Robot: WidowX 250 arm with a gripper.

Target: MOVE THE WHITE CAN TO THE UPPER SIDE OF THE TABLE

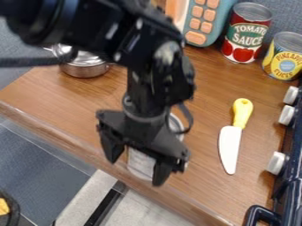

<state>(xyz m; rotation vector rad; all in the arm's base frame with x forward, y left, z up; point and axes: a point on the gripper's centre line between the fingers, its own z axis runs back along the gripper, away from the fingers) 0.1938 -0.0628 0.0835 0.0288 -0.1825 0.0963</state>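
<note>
- Although the white can [140, 164] stands or lies well short of its goal, the black gripper [135, 173] is already around it, so the approach looks nearly complete.
- Its fingers are apart, one on either side of the can; a strip of wood seems to show beside one of them, so I judge that no grip is made.
- The can is near the lower edge of the wooden table [70, 101], partly hidden by the gripper.
- What is left, as I judge it: close on the can, carry it to the upper side, set it down and let go.
- Along that upper side are the metal pot [86, 69], the tomato sauce can [244, 35] and the pineapple can [285, 59].
- Lower than those two cans lies the yellow-handled knife [230, 148], well apart from the gripper.
</note>
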